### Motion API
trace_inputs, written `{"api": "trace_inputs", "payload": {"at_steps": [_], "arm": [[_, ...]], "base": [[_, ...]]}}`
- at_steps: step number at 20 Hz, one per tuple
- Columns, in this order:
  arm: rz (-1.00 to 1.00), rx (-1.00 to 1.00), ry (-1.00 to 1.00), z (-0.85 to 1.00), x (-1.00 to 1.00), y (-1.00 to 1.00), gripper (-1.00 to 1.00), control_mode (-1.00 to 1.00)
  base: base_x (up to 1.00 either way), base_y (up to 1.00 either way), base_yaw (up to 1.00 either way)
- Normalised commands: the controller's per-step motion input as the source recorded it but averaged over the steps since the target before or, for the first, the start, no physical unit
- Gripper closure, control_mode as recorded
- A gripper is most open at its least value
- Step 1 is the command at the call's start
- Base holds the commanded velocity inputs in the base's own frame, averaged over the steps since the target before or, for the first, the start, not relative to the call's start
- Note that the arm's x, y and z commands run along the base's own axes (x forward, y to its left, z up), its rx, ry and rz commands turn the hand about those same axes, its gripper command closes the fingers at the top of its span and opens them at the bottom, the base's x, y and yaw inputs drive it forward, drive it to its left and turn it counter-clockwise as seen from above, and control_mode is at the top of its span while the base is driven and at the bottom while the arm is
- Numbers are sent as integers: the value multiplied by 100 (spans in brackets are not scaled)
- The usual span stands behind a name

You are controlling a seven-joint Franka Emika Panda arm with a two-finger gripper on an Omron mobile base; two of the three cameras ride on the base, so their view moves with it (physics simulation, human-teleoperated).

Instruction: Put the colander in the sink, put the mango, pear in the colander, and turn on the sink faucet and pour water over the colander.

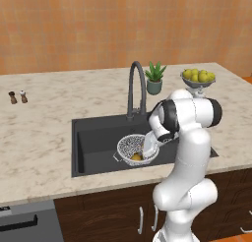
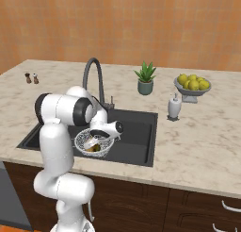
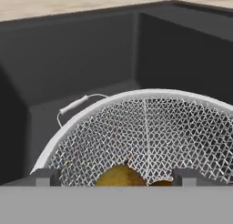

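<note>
Gripper: the gripper (image 3: 116, 178) is lowered into the colander, its two dark finger tips standing wide apart at either side of a yellow fruit, clamped on nothing.
Fruit: a yellow-brown fruit (image 3: 119, 176) lies at the bottom of the mesh between the finger tips; a second orange piece sits just beside it, and I cannot tell which is the mango and which the pear.
Colander: the colander (image 1: 129, 147) sits upright on the sink floor, toward the front, one wire handle pointing to the sink's left.
Sink: the sink (image 1: 96, 142), a dark basin set in the marble counter, holds the colander.
Faucet: the sink faucet (image 1: 136, 86) arches up from the back edge of the sink, behind the colander.
Soap bottle: a white soap dispenser (image 2: 174, 106) stands on the counter just right of the sink.
Plant: a small potted plant (image 2: 146, 78) stands behind the sink.
Fruit bowl: a footed bowl of yellow fruit (image 2: 191, 87) stands far right.
Shakers: two small shakers (image 1: 17, 97) stand far left.
</note>
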Motion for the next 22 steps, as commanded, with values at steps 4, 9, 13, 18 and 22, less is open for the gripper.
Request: {"api": "trace_inputs", "payload": {"at_steps": [4,9,13,18,22], "arm": [[0,0,-6,19,-10,1,-100,-100],[-1,5,-18,67,-21,-12,-100,-100],[-1,22,-14,72,-6,-47,-100,-100],[0,25,-14,54,-13,-73,-100,-100],[-5,21,-15,53,-6,-56,-100,-100]], "base": [[0,0,0],[0,0,0],[0,0,0],[0,0,0],[0,0,0]]}}
